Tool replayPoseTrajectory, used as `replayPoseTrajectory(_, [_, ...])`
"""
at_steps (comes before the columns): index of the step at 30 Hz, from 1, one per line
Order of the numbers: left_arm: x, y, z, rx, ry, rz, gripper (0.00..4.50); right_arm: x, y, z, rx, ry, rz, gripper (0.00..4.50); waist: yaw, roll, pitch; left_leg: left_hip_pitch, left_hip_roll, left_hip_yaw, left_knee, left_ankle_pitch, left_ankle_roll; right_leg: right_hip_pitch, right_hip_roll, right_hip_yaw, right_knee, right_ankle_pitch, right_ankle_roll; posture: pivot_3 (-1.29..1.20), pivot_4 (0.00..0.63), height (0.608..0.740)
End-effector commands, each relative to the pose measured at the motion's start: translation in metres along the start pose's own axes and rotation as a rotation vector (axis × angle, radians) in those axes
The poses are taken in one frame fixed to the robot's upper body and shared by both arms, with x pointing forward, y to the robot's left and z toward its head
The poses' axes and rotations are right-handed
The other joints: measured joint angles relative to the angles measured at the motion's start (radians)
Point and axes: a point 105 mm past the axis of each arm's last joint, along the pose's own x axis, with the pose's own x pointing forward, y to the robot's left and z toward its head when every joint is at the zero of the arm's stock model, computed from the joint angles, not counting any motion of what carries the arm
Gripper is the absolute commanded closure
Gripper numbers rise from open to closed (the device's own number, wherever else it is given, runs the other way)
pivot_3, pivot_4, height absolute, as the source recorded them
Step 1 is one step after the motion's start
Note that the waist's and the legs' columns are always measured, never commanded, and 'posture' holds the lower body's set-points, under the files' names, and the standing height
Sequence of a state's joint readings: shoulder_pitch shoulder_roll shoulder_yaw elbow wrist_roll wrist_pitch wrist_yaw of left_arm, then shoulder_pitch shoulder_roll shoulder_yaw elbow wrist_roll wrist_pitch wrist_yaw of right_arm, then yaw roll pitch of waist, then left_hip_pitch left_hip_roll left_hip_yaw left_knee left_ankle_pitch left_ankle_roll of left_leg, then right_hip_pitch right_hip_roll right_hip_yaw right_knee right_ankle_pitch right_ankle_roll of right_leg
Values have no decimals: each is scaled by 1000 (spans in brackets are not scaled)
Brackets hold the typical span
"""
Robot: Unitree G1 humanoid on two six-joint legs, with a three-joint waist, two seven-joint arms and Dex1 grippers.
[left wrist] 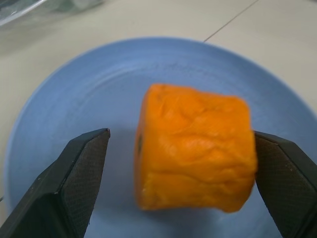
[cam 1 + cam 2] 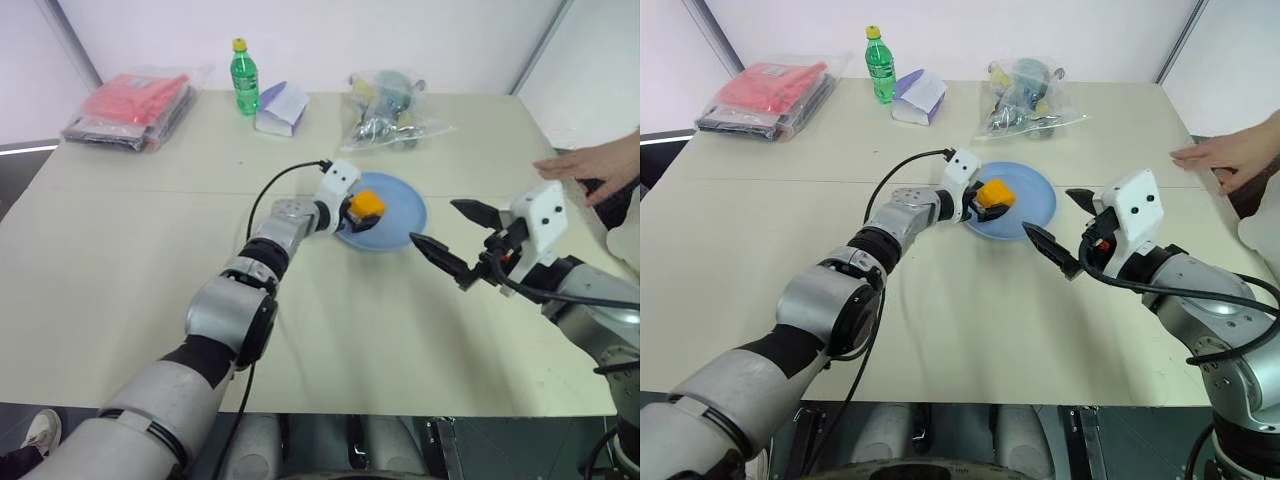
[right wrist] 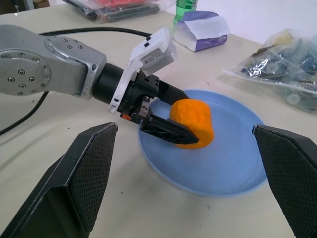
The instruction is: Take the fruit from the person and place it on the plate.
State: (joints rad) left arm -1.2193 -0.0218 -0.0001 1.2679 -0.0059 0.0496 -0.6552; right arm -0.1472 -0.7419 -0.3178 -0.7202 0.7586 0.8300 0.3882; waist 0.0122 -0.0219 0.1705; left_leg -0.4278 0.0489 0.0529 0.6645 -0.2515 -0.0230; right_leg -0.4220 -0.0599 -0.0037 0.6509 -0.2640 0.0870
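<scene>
Blocky orange matte fruit (image 1: 194,148) lies on round light-blue plate (image 2: 405,212), between spread-open left gripper (image 3: 171,115) fingers. Right gripper (image 2: 462,238) open, at plate's 4 o'clock, apart. Person's hand (image 2: 590,165) at table's 3 o'clock edge.

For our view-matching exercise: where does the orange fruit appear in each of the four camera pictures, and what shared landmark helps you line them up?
Left eye view: the fruit lies on the plate's left part, at the left gripper.
Right eye view: the same spot, just right of centre.
Left wrist view: centre, between the open fingers.
Right wrist view: centre, on the plate.
Shared landmark: the light-blue plate.
</scene>
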Motion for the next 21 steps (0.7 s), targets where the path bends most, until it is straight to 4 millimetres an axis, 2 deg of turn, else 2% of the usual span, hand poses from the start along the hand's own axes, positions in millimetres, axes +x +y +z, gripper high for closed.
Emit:
replayPoseTrajectory(1, [-12, 7, 60, 8, -219, -24, 39, 2, 2, 10, -28, -43, 12, 0, -1, 0, 0, 0, 0, 0, 0, 0, 0, 0, 0, 0, 0, 0, 0, 0, 150, 731])
replayPoseTrajectory(4, [-24, 11, 72, 8, -270, -36, 39, 4, 3, 10, -22, -43, 28, 0, -3, 0, 0, 0, 0, 0, 0, 0, 0, 0, 0, 0, 0, 0, 0, 0, 150, 731])
replayPoseTrajectory(8, [-52, 13, 87, 19, -316, -36, 39, 10, 2, 11, -27, -46, 52, 0, -4, 1, 0, 0, 0, 0, 0, 0, 0, 0, 0, 1, 1, 0, 0, 0, 150, 731])
replayPoseTrajectory(10, [-73, 14, 85, 33, -287, -38, 39, 12, 1, 12, -31, -48, 64, 0, -11, 1, 0, 1, 1, 0, 0, 0, 0, 0, 0, 1, 1, 0, 0, 0, 150, 731])
replayPoseTrajectory(16, [-137, 13, 62, 114, -147, -5, 39, 18, -1, 9, -51, -33, 100, 0, -22, 1, 0, 1, 1, -1, 0, 0, 0, 0, 1, 1, 2, 0, 0, 0, 150, 731])
replayPoseTrajectory(21, [-171, 13, 67, 99, -127, 46, 39, 20, -3, 8, -54, -34, 117, 0, -15, 1, 0, 1, 1, -1, 1, 0, 0, 1, 0, 0, 2, 0, 0, 0, 150, 731])
